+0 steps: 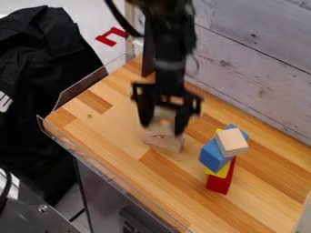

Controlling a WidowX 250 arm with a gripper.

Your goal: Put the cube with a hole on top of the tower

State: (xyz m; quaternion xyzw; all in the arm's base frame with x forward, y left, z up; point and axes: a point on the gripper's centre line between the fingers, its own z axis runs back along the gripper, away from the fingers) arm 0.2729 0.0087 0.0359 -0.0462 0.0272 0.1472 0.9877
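Blocks [231, 142] stacked askew could topple the tower [213, 155] if we set the holed cube [163, 113] off-centre; it's between the jaws of the gripper [162, 130], gripped or not we cannot tell.

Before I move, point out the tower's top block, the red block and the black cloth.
Top block [231, 143]: camera view, on its broad pale face.
Red block [218, 183]: camera view, on its side, low in the tower.
Black cloth [37, 43]: camera view, on its upper part.

No text is legible (not even the white mark [5, 102] on the black cloth [37, 54]).
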